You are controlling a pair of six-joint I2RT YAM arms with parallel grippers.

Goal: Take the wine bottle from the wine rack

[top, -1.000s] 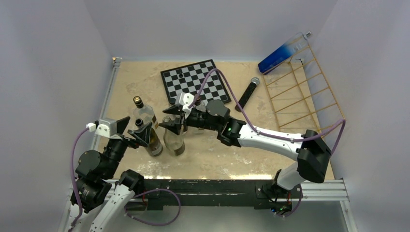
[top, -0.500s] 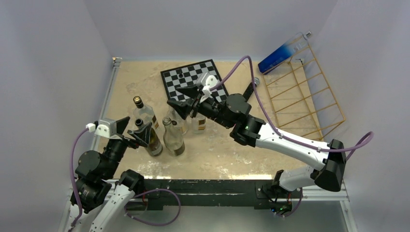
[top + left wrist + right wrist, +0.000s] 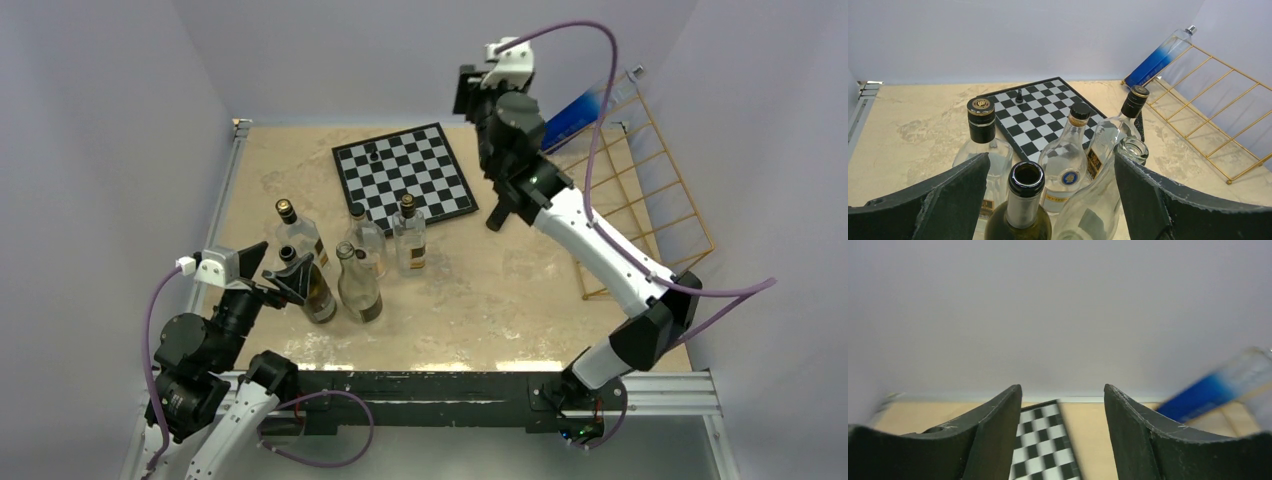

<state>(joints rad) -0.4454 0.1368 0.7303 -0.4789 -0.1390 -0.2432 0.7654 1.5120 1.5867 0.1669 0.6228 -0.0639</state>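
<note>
The right hand (image 3: 1063,390) gapes above the chessboard (image 3: 1045,445), blurred blue wine bottle (image 3: 1205,397) rightward.

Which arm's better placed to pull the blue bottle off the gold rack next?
Right. The right tool is open and raised near the blue bottle on the wine rack. The left tool sits near-left among standing bottles, across the table.
</note>
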